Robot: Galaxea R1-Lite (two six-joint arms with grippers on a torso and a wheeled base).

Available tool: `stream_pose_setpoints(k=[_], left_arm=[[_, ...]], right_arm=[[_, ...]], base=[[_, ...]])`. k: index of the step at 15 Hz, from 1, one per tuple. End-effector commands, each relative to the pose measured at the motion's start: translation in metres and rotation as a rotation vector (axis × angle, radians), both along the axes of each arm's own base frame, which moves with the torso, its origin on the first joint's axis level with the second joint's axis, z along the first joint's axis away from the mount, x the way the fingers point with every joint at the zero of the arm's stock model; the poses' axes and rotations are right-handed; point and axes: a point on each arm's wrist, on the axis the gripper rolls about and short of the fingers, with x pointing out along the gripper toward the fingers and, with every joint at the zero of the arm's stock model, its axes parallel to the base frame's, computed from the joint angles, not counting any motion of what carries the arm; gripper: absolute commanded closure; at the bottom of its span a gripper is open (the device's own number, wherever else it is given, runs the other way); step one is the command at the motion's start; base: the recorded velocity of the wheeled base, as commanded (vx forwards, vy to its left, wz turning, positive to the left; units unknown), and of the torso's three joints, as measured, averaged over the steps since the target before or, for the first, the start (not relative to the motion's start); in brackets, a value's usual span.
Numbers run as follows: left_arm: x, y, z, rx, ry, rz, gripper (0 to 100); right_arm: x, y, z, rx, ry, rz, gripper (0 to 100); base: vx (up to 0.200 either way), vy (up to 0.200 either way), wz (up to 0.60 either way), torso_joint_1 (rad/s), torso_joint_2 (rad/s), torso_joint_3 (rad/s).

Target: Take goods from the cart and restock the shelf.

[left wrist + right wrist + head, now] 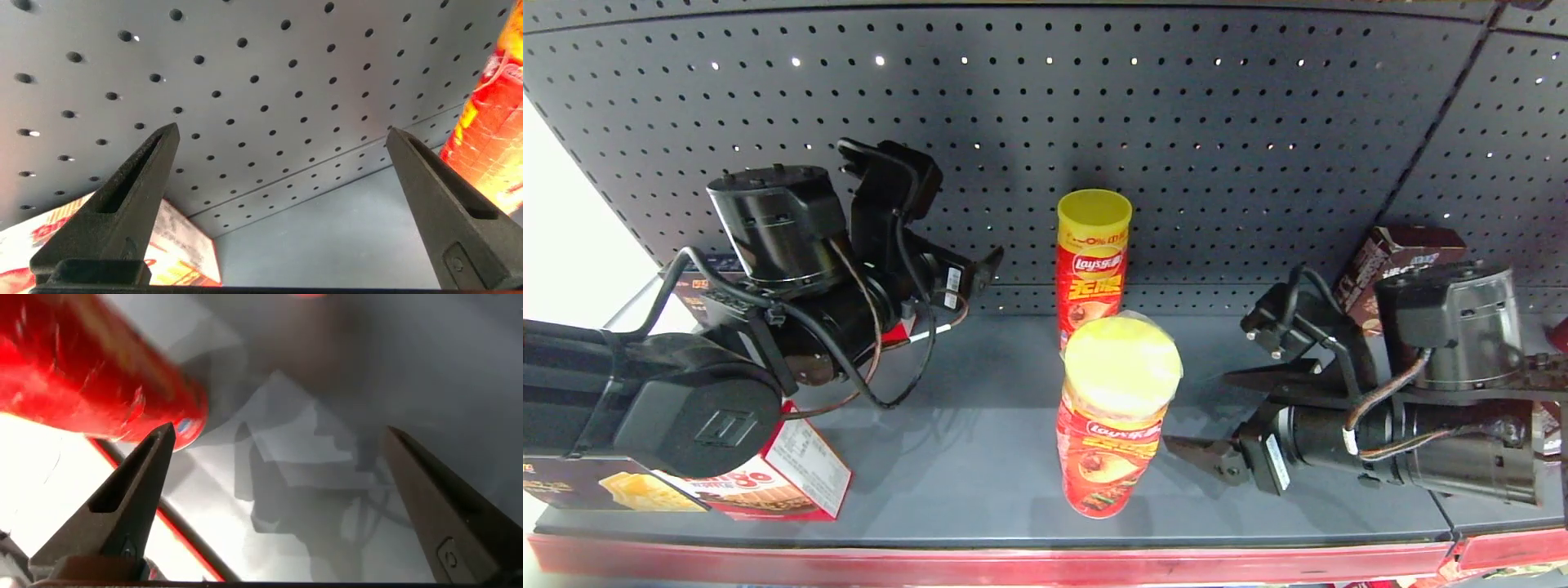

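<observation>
Two red chip cans with yellow lids stand upright on the grey shelf [980, 441]. One can [1093, 261] is at the back by the pegboard, the other [1117, 416] stands in front of it near the shelf's edge. My right gripper [1227, 416] is open just right of the front can, level with its lower half and not touching it. In the right wrist view that can [98, 384] lies beyond one side of the open right gripper [278, 433]. My left gripper [974, 286] is open and holds nothing, left of the back can and pointing at the pegboard [270, 73].
A red and white box [776, 482] lies at the front left under my left arm, and a dark box [698, 294] stands behind it. A brown box [1401, 261] leans at the back right. A red strip [1013, 563] runs along the shelf's front edge.
</observation>
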Motion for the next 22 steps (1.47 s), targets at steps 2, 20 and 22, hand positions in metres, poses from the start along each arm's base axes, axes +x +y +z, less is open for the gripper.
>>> stream_pose_setpoints(k=[2, 20, 22], left_arm=[[-0.031, 0.015, 0.030, -0.023, -0.056, 0.002, 0], [-0.255, 0.118, -0.016, -0.061, -0.123, -0.096, 0], [-0.277, 0.132, -0.039, -0.012, -0.100, -0.094, 0]], right_arm=[[-0.018, -0.027, 0.017, 0.049, -0.068, -0.049, 0], [-0.218, -0.159, -0.064, 0.289, -0.500, -0.349, 0], [-0.230, -0.163, -0.093, 0.276, -0.472, -0.352, 0]], base=[[0.000, 0.000, 0.00, 0.000, 0.00, 0.000], [0.000, 0.000, 0.00, 0.000, 0.00, 0.000], [0.000, 0.000, 0.00, 0.000, 0.00, 0.000]])
